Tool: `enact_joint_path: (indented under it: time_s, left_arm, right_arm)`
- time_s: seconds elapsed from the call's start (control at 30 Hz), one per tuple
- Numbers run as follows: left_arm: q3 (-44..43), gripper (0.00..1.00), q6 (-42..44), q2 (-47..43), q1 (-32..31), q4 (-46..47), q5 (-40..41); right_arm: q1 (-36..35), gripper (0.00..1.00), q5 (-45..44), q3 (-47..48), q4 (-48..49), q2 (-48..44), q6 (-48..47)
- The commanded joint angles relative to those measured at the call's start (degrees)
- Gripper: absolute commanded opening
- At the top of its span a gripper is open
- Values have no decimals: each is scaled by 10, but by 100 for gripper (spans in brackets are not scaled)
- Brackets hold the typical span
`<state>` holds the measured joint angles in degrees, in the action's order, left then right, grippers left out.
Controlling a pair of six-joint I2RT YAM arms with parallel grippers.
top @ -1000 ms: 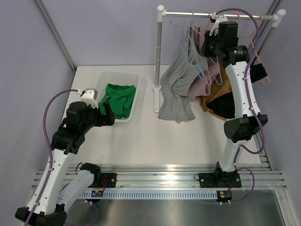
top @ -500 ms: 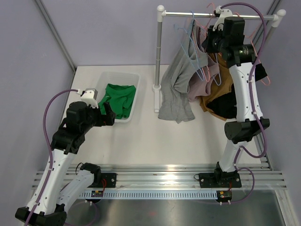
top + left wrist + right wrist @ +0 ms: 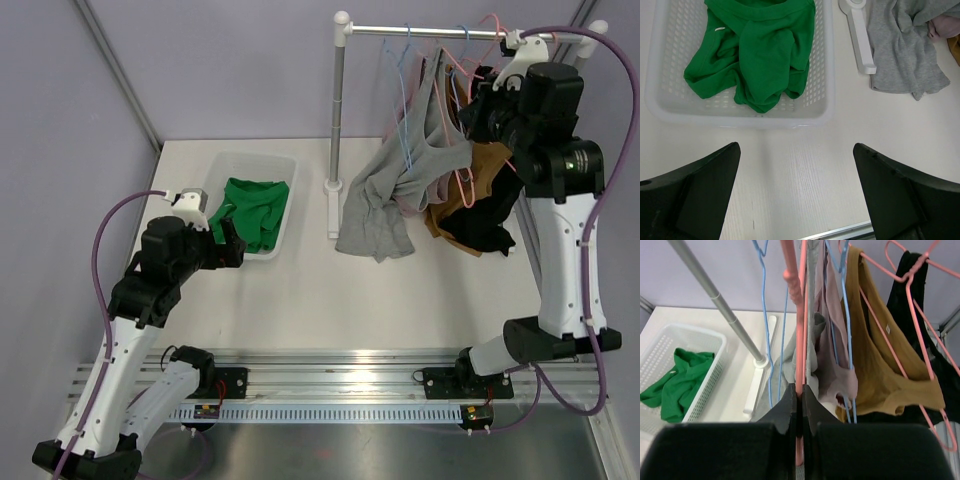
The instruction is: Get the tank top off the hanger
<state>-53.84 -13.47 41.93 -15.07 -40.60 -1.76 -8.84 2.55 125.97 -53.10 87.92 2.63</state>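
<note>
The grey tank top [image 3: 385,195] hangs from a pink hanger [image 3: 792,285] at the rail [image 3: 440,30], with its hem pooled on the table by the rack post. In the right wrist view the grey cloth [image 3: 812,305] drapes beside the hanger's wire. My right gripper [image 3: 482,108] is up at the rail, shut on the pink hanger, as the right wrist view [image 3: 800,390] shows. My left gripper [image 3: 232,240] is open and empty, well above the table in front of the basket, also in the left wrist view [image 3: 797,190].
A white basket [image 3: 222,165] holds a green garment [image 3: 250,205]. A mauve top [image 3: 832,360], a mustard top [image 3: 880,375] and a black garment [image 3: 912,285] hang on other hangers, with blue hangers [image 3: 764,290] between. The rack post's foot [image 3: 860,35] lies on the table.
My right arm has swung right and nearer the camera with the pink hanger in its grip, pulling the grey tank top's upper part to the right. The left arm has not moved.
</note>
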Motion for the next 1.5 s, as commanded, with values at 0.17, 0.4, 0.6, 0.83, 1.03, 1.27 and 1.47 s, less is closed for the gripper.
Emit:
enact_joint_path:
  time_s: [0.17, 0.4, 0.6, 0.83, 1.03, 1.27, 1.47]
  left_arm:
    - [-20, 99, 0, -4, -1, 29, -32]
    - [-78, 99, -19, 9, -48, 20, -36]
    - [-155, 99, -59, 36, -252, 37, 79]
    - [-206, 99, -29, 97, -446, 168, 177]
    - [-210, 99, 24, 160, -487, 302, 156]
    - [-228, 95, 42, 233, -487, 337, 154]
    - [-226, 93, 39, 258, -488, 358, 140]
  right_arm:
    - [0, 0, 19, -104, -43, -164, 40]
    - [-1, 0, 87, -122, -139, -293, 40]
    - [-2, 0, 170, -137, -183, -374, 55]
    - [-55, 0, 233, -247, -178, -430, 55]
    - [-86, 0, 278, -302, -168, -455, 50]
    - [-88, 0, 316, -318, -160, -448, 62]
    - [-89, 0, 338, -332, -150, -441, 64]
